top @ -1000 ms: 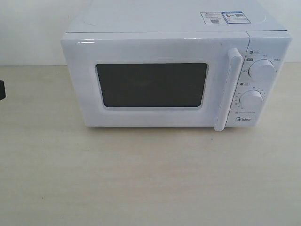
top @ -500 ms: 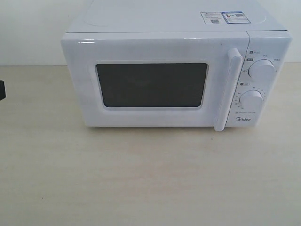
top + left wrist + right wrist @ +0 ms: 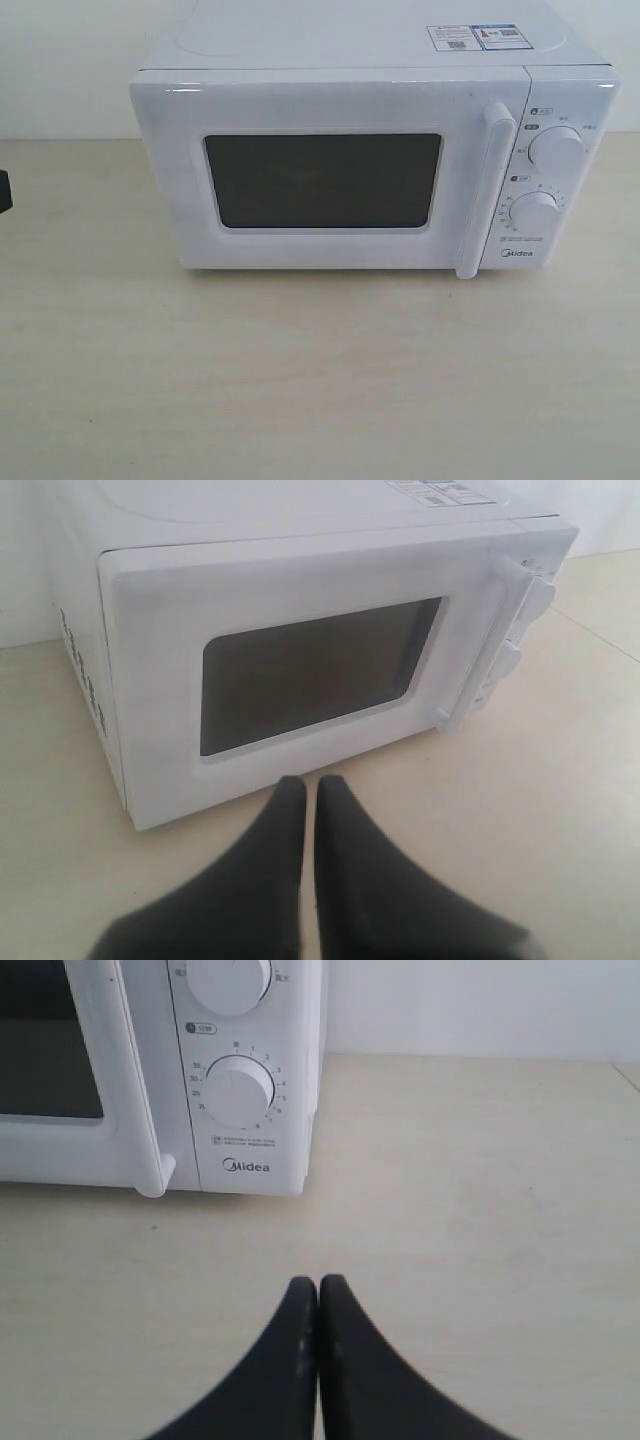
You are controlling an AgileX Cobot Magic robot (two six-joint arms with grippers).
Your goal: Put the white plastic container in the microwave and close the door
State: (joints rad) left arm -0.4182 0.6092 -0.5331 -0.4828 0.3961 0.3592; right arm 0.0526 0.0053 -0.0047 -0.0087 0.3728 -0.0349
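Observation:
The white microwave (image 3: 350, 45) stands at the back of the table, and its door (image 3: 330, 100) with the dark window is closed flush. The vertical bar handle (image 3: 485, 190) sits beside the two round dials. No white plastic container shows in any view. My left gripper (image 3: 311, 785) is shut and holds nothing; it hovers over the table in front of the door (image 3: 300, 670). My right gripper (image 3: 318, 1285) is shut and holds nothing, a little in front of the microwave's dial panel (image 3: 240, 1090). Only a dark sliver (image 3: 3, 190) at the left edge of the exterior view shows anything of an arm.
Pale wooden tabletop (image 3: 320, 380) stretches in front of the microwave and to both of its sides. A white wall rises behind it. Stickers (image 3: 475, 37) lie on the microwave's top.

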